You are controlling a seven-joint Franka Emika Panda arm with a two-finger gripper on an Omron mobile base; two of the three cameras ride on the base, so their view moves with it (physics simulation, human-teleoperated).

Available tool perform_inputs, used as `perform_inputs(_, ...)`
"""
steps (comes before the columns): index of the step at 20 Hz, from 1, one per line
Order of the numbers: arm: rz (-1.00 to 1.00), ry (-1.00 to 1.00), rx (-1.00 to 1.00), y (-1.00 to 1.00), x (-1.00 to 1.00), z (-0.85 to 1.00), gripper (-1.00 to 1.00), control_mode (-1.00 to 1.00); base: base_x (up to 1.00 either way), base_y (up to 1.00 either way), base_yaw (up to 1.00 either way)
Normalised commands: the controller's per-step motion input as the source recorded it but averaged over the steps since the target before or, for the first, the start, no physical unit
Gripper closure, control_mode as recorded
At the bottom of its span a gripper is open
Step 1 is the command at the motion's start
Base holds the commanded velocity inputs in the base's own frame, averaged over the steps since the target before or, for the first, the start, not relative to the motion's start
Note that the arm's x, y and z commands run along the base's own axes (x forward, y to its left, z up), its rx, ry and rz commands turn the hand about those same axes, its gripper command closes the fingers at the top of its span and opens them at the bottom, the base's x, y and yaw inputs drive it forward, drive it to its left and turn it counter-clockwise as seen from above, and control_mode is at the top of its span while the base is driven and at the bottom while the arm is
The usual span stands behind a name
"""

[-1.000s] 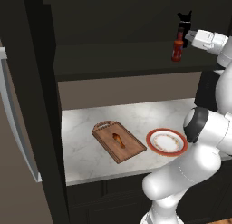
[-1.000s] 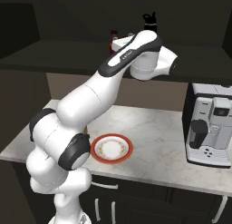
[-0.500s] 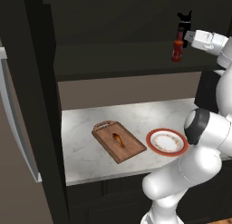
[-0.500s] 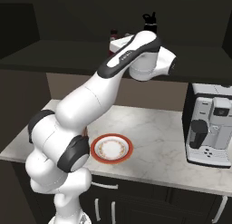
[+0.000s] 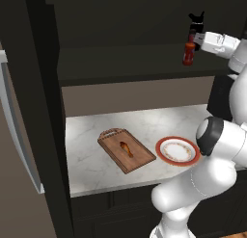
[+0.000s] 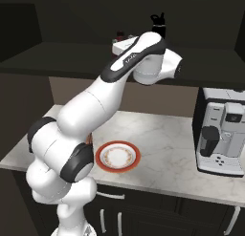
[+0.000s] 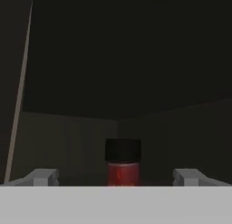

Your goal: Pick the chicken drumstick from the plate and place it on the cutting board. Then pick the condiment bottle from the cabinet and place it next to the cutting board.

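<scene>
The chicken drumstick (image 5: 125, 148) lies on the brown cutting board (image 5: 141, 157), left of the red-rimmed plate (image 5: 177, 161) (image 6: 117, 167) on the marble counter. Up on the dark cabinet shelf (image 5: 125, 63) stands the red condiment bottle (image 5: 189, 53) with its dark cap. My gripper (image 5: 197, 39) is at bottle height, just right of it and open. In the hand view the bottle (image 7: 122, 172) stands straight ahead between my spread fingertips (image 7: 45, 177), and I cannot tell whether they touch it. My hand covers most of the bottle (image 6: 118, 38) in the right base view.
A taller black bottle (image 5: 195, 20) (image 6: 158, 21) stands on the same shelf right behind the red one. A black-and-white coffee machine (image 6: 221, 134) occupies the counter's right end. A tall dark panel (image 5: 43, 112) walls off the left side.
The hand has crept slightly closer to the red bottle. The jaws stay wide apart and nothing on the counter has moved.
</scene>
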Motion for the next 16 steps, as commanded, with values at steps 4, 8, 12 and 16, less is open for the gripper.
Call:
perform_inputs(4, 0.00, 0.00, 0.00, 0.10, 0.12, 0.00, -1.00, -1.00, 0.00, 0.00, 0.00)
perform_inputs(8, 0.00, 0.00, 0.00, 0.00, 0.25, -0.03, -1.00, -1.00, 0.00, 0.00, 0.00)
perform_inputs(12, 0.00, 0.02, 0.00, 0.00, 0.34, -0.01, -1.00, -1.00, 0.00, 0.00, 0.00)
perform_inputs(16, 0.00, 0.06, 0.00, 0.00, 0.39, 0.00, -1.00, -1.00, 0.00, 0.00, 0.00)
